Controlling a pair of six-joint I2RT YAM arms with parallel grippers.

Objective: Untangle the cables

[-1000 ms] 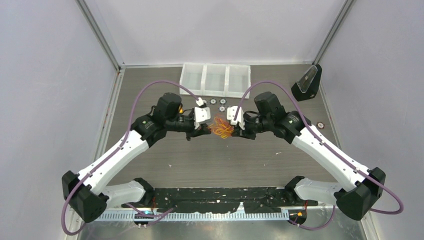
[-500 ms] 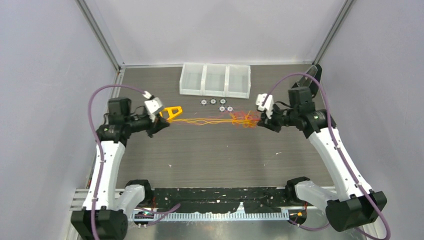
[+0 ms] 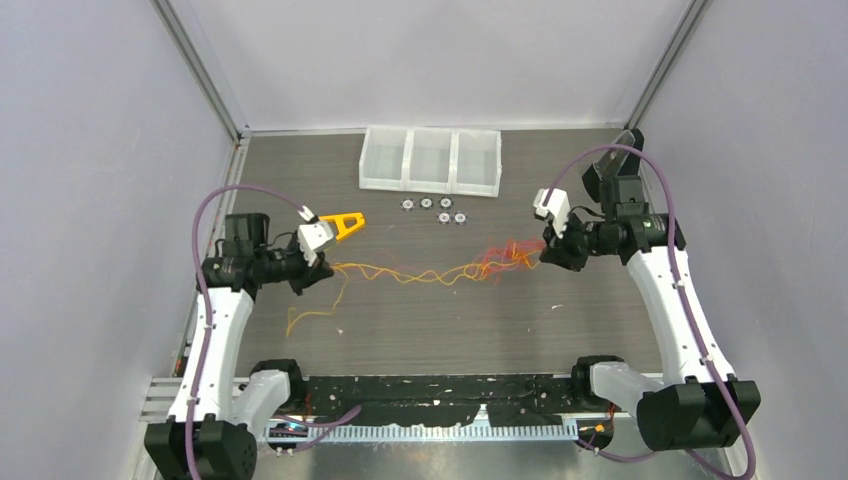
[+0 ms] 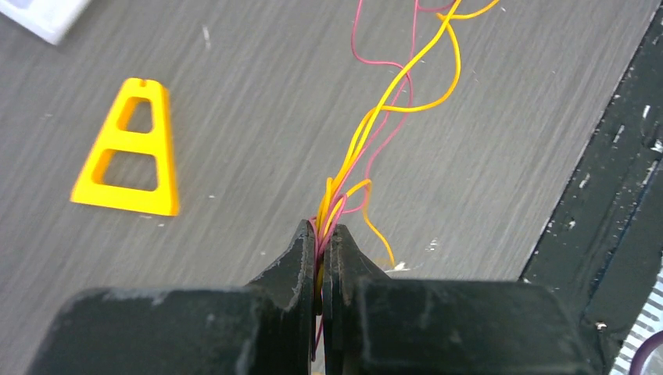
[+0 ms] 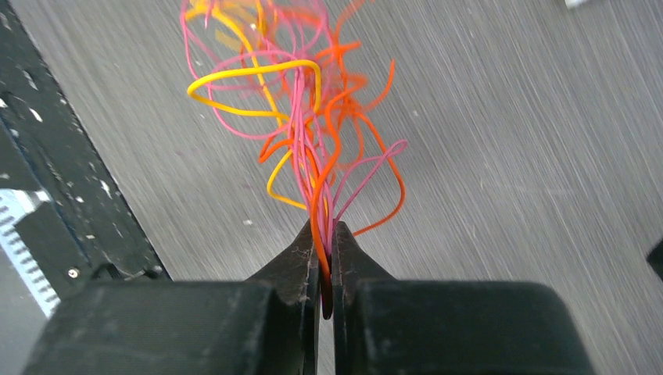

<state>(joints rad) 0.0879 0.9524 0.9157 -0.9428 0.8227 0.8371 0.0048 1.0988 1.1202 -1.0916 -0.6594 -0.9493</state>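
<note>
Here, the left gripper [image 4: 319, 234] sits over the left side of the table [image 3: 430, 330], jaws pressed together on a thin sheaf of yellow and red cables [image 3: 420, 272]. The strands enter between the tips as one tight bundle, which looks like a grip meant to anchor that end. One loose yellow end droops from this gripper and curls on the table towards the near edge. Just beside the gripper, on its far side, a yellow frame [image 3: 345, 222] lies flat. It is apart from the strands and seems to play no part in the hold.

From that anchor the cables run rightward across the middle of the table in a low, wavy line. They are slack rather than taut, and a few yellow and orange strands cross one another along the way. The arms are held well apart, probably to draw the bundle out lengthwise so the crossings spread and can be read.

Nearer the right, the line thickens into a clump of orange, red and yellow loops. This is where most of the tangle seems to be. The right gripper [image 5: 324, 234] is clamped on the clump's end, its jaws pinching several strands at once. In its wrist view loops fan out just beyond the tips. I judge the task far from done, since the strands are stretched out but not separated.
</note>
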